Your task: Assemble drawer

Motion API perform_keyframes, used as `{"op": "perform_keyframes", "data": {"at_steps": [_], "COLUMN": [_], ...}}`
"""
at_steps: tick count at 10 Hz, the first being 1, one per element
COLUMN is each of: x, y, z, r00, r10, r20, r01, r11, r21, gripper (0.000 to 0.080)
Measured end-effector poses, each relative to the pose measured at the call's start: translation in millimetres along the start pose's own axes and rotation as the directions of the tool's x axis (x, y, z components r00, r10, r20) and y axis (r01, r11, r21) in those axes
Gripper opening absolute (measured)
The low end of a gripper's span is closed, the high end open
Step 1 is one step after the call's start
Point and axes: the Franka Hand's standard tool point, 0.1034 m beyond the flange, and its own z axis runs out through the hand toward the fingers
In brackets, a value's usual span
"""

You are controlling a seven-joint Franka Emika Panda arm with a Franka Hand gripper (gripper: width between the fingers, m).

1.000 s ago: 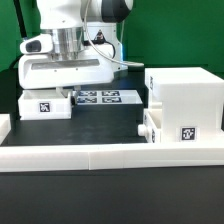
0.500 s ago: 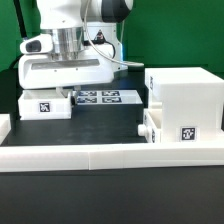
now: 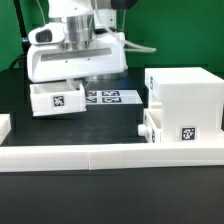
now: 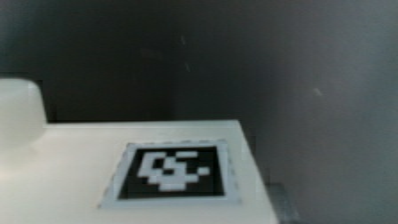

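Note:
The drawer's large white casing stands at the exterior view's right. One small tray sits at its lower front, with its knob pointing to the exterior view's left. The other small tray hangs tilted above the table at the exterior view's left, its tag facing the camera. My gripper reaches down into this tray and is shut on it. The fingertips are hidden by the tray's walls. The wrist view shows this tray's white face with its tag, and no fingers.
The marker board lies flat on the black table between the lifted tray and the casing. A long low white rail runs along the front. A green backdrop is behind the arm.
The arm has risen and shifted slightly to the exterior view's right. The left tray, which rested flat on the table, is now lifted off it and tilted.

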Motion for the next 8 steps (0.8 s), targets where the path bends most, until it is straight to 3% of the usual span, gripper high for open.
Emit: {"op": "perform_keyframes", "data": {"at_steps": [1,3,5,7,8], "x": [12.8,13.3,13.7,26.1,38.9], "y": [1.5,2.0,3.0,6.6,6.2], "z": [-6.0,-3.9,-4.0,-10.6,-16.8], "r00": [0.999,0.999,0.979,0.88,0.821], "r10": [-0.032,-0.05,-0.204,-0.475,-0.571], "r20": [0.019,0.013,0.011,0.015,0.024], "r01": [0.032,0.049,0.204,0.475,0.571], "r11": [0.999,0.999,0.979,0.88,0.821], "r21": [0.019,0.016,0.016,0.004,-0.014], "gripper": [0.0042,0.0042,0.0042,0.0042,0.0042]}}
